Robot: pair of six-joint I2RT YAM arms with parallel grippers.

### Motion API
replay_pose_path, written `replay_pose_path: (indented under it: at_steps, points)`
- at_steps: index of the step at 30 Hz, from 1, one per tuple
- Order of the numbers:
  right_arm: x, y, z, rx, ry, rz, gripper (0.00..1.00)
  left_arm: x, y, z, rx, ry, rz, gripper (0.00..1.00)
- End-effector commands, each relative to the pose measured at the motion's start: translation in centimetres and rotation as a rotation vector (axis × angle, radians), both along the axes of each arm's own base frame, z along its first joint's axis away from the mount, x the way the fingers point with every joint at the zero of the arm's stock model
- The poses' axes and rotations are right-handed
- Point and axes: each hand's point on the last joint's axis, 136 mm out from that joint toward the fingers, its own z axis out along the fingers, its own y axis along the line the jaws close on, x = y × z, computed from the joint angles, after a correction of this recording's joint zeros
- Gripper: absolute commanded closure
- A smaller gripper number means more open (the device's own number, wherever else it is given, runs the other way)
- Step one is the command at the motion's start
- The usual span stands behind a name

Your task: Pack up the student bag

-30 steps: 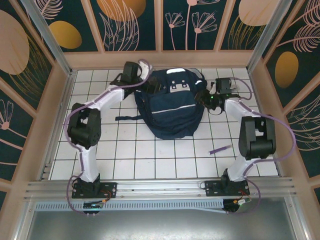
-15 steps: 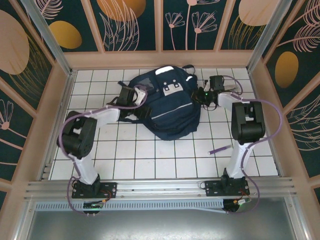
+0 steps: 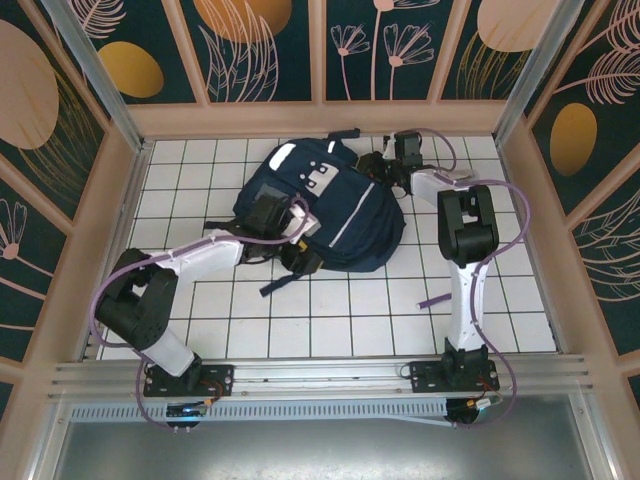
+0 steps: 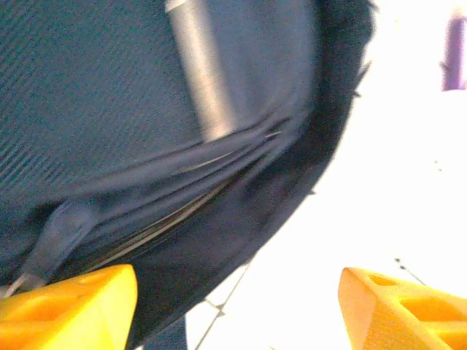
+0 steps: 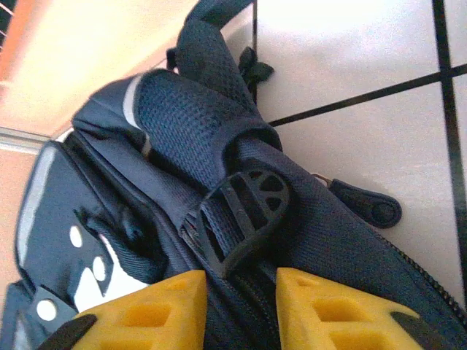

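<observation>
The student bag (image 3: 345, 205) is a navy backpack with white stripes, lying slanted at the back middle of the tiled table. My left gripper (image 3: 298, 226) is at its near left edge. In the left wrist view its yellow fingers stand wide apart, the left gripper (image 4: 237, 292) open, with the student bag (image 4: 109, 95) by the left finger and bare table between. My right gripper (image 3: 384, 165) is at the bag's far right corner. There the right gripper (image 5: 241, 281) has its fingers close together on a fold of the student bag (image 5: 328, 226) just below a black buckle (image 5: 244, 211).
A purple pen (image 3: 440, 299) lies on the tiles at the right, near my right arm's base; the pen (image 4: 456, 44) also shows at the left wrist view's top right. Wooden walls (image 3: 320, 118) close in the table at the back and both sides.
The bag has slid and turned toward the back left. My right gripper moved back and left along its top; my left gripper swung from the bag's far left to its near left edge.
</observation>
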Motion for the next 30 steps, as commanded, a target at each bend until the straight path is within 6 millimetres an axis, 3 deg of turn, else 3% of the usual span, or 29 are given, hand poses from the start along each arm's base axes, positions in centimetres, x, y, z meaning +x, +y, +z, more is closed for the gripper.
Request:
replay_pose_path:
  at_steps: [1, 4, 8, 12, 16, 20, 24, 27, 30]
  points:
    - [1.1, -0.4, 4.9, 0.06, -0.111, -0.016, 0.66, 0.1, -2.3, 8.1, -0.167, -0.138, -0.156, 0.26]
    - [-0.4, -2.8, 8.4, 0.031, -0.153, -0.097, 0.65, 3.1, -1.6, 10.8, -0.102, -0.244, -0.114, 0.23]
    - [-4.3, -4.4, 11.1, 0.018, -0.174, -0.135, 0.65, 8.6, 2.9, 8.6, 0.068, -0.276, 0.05, 0.24]
    - [-9.7, -3.9, 9.5, -0.011, -0.082, -0.129, 0.65, 13.7, 7.5, 4.7, 0.191, -0.232, 0.266, 0.23]
    - [-14.3, -3.1, 6.4, -0.098, 0.019, -0.087, 0.64, 15.8, 8.0, 2.0, 0.2, -0.26, 0.343, 0.23]
    - [-16.9, -3.3, 3.2, -0.128, 0.086, -0.059, 0.65, 15.5, 7.6, -1.4, 0.182, -0.212, 0.348, 0.24]
    - [-18.0, -3.3, 0.6, -0.16, 0.131, -0.007, 0.72, 12.5, 6.8, -4.4, 0.131, -0.088, 0.317, 0.29]
    - [-17.8, -2.9, -1.1, -0.165, 0.16, 0.031, 0.75, 10.1, 7.3, -5.4, 0.124, -0.044, 0.329, 0.31]
    - [-16.2, -1.9, -1.9, -0.112, 0.148, 0.076, 0.75, 7.3, 7.7, -6.1, 0.115, 0.006, 0.32, 0.32]
